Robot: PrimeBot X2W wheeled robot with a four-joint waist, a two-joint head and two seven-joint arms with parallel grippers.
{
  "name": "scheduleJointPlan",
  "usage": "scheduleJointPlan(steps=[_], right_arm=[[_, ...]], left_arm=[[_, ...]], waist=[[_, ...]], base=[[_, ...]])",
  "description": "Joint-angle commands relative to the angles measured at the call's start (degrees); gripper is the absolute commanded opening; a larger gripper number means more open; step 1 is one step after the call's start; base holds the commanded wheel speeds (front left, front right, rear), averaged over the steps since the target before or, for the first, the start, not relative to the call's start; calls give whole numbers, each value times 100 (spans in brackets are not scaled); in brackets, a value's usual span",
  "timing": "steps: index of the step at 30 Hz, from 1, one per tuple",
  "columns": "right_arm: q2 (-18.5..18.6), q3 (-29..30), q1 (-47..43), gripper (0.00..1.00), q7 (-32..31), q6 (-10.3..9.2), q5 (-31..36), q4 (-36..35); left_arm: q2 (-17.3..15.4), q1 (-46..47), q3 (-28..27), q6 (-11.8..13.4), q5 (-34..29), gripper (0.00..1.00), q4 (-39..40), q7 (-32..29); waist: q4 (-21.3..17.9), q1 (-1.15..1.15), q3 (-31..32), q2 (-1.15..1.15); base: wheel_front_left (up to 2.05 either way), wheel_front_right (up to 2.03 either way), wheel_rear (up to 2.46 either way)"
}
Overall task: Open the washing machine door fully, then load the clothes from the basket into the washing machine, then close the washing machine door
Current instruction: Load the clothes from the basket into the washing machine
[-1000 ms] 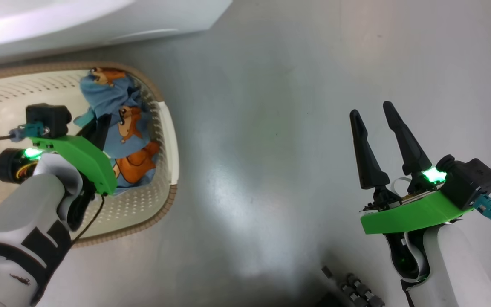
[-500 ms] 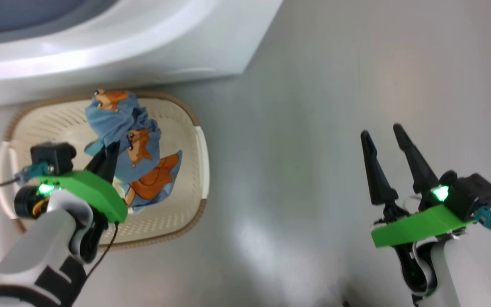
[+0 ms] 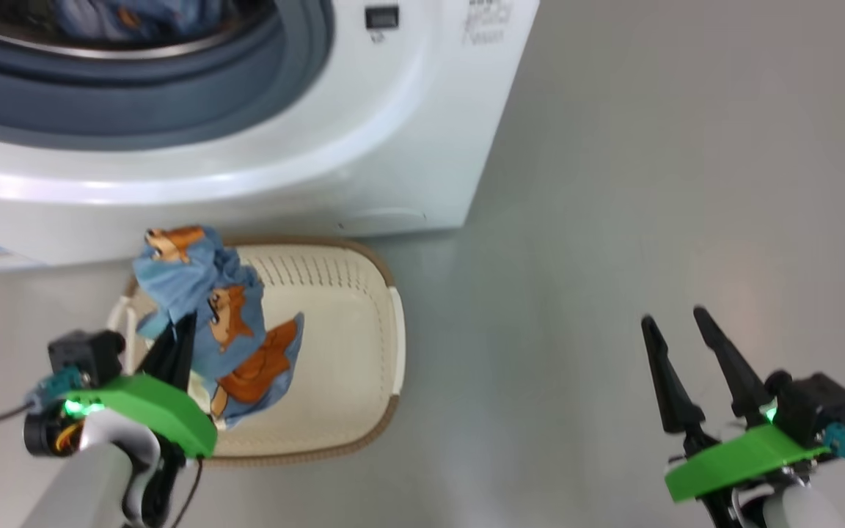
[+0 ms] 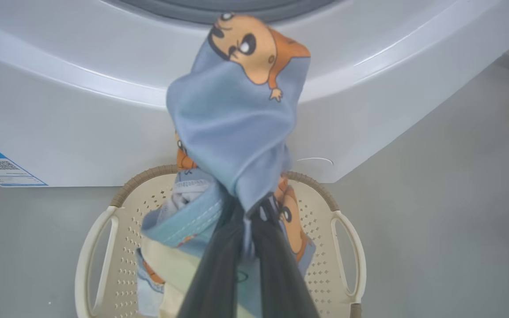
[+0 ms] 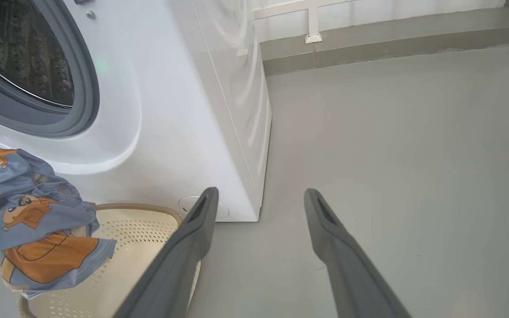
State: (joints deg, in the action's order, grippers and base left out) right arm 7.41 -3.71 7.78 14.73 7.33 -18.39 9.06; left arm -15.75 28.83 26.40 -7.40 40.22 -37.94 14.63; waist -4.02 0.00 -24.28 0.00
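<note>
My left gripper (image 3: 177,339) is shut on the clothes (image 3: 210,323), a light blue bundle with orange bears. It hangs above the cream basket (image 3: 349,345), in front of the washing machine (image 3: 364,147). In the left wrist view the clothes (image 4: 237,123) drape over my left gripper (image 4: 248,214), with the basket (image 4: 345,247) below and the washing machine (image 4: 82,110) behind. The grey-blue seal (image 3: 173,103) rings the open drum, and blue cloth shows inside. My right gripper (image 3: 673,317) stands open over bare floor, well right of the basket. The washing machine door is out of view.
The grey floor (image 3: 650,147) stretches to the right of the machine. A blue label (image 4: 2,168) sticks to the washer's lower front. In the right wrist view my right gripper (image 5: 260,192) points past the machine's corner (image 5: 254,176) toward a far wall base (image 5: 391,39).
The head view has swung upward, bringing the washer's opening into it. My left gripper has risen with the clothes, from low inside the basket to above it. The right gripper stays open.
</note>
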Motion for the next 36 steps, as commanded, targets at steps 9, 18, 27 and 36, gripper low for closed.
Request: scheduleJointPlan(steps=[9, 18, 27, 36], right_arm=[[221, -19, -647, 100, 27, 16, -154, -71], [230, 12, -968, 100, 27, 16, -204, -100], [222, 174, -1302, 100, 27, 16, -233, -180], [211, 213, -1336, 100, 27, 16, -229, -208]], left_arm=[[22, -911, -1121, -9, -802, 0, 930, 37], [122, -1802, -1865, -9, -1296, 0, 1868, 37], [386, -2733, -2506, -9, -1665, 0, 2886, 37], [584, -3019, -2678, -9, -1796, 0, 3363, 37]], waist=[[401, 0, 1161, 0], [419, 0, 1524, 0], [482, 0, 1695, 0], [514, 0, 1647, 0]], base=[[0, 0, 0], [0, 0, 0], [0, 0, 0], [0, 0, 0]])
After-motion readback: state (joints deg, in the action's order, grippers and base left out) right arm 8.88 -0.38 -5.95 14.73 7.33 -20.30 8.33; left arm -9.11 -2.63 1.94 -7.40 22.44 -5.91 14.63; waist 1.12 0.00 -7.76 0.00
